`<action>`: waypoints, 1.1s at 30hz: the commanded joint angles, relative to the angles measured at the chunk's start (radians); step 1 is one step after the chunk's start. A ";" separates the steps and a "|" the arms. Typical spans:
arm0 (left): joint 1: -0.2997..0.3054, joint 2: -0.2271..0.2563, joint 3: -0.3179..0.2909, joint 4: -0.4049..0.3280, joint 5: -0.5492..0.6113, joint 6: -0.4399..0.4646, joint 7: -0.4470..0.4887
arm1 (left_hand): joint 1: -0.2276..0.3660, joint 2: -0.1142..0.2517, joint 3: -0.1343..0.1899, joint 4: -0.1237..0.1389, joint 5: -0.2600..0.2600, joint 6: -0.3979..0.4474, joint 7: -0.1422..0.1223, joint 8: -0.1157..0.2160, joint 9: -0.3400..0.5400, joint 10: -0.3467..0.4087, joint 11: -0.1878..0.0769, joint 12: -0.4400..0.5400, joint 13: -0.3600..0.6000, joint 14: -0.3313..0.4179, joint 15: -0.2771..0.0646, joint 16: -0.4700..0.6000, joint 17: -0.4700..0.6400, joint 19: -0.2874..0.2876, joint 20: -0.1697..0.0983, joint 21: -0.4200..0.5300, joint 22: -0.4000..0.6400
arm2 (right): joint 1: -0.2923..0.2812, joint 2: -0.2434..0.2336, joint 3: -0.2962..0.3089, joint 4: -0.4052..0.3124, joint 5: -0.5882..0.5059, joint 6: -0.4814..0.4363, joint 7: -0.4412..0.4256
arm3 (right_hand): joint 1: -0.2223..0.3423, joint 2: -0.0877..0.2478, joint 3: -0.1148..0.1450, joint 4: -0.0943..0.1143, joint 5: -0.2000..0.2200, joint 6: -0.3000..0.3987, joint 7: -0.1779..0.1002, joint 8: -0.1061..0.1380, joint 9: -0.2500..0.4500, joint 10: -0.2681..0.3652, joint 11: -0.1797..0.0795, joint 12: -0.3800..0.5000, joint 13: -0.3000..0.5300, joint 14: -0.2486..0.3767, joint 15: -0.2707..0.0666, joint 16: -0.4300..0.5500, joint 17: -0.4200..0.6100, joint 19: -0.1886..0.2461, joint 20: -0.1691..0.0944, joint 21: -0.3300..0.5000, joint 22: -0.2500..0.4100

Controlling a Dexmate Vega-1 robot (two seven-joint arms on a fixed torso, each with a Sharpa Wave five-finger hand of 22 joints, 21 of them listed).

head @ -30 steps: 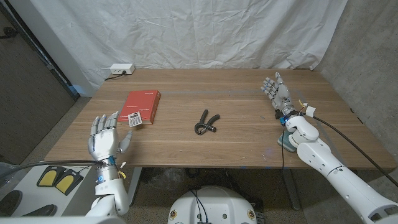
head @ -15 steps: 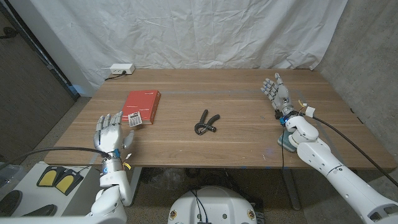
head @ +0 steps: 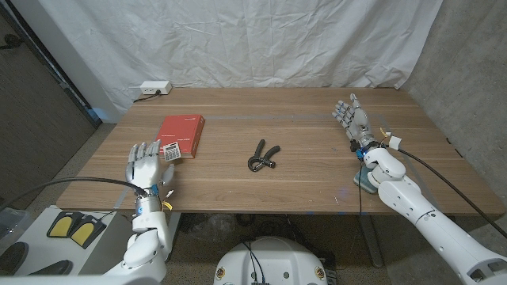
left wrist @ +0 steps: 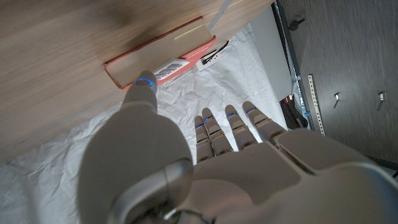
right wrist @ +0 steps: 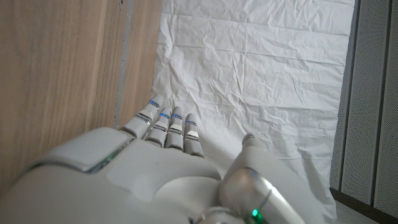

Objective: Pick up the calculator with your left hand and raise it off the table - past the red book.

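Calculator [head: 172, 152] sits on the red book's [head: 184, 131] near corner by the table's [head: 301, 170] left edge, so my left hand [head: 144, 165] hovers beside it, fingers spread and empty, ready to grab; right hand [head: 352, 118] idle, spread too

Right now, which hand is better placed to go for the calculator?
Left. The left hand is open right beside the calculator on the red book's near end; the right hand stands at the table's far side.
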 commanded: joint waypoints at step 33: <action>-0.123 -0.012 0.077 0.177 -0.082 -0.110 0.091 | 0.019 -0.003 -0.011 0.003 -0.001 0.048 -0.010 0.016 0.003 0.040 -0.011 0.010 0.003 0.025 -0.106 0.006 0.003 0.025 -0.099 0.005 0.002 | -0.012 -0.006 0.007 -0.030 -0.006 -0.002 -0.022 | 0.001 0.015 -0.002 -0.005 -0.005 0.003 -0.003 -0.003 0.002 0.011 0.002 -0.006 0.005 0.016 -0.004 0.001 0.003 0.011 0.000 -0.005 0.005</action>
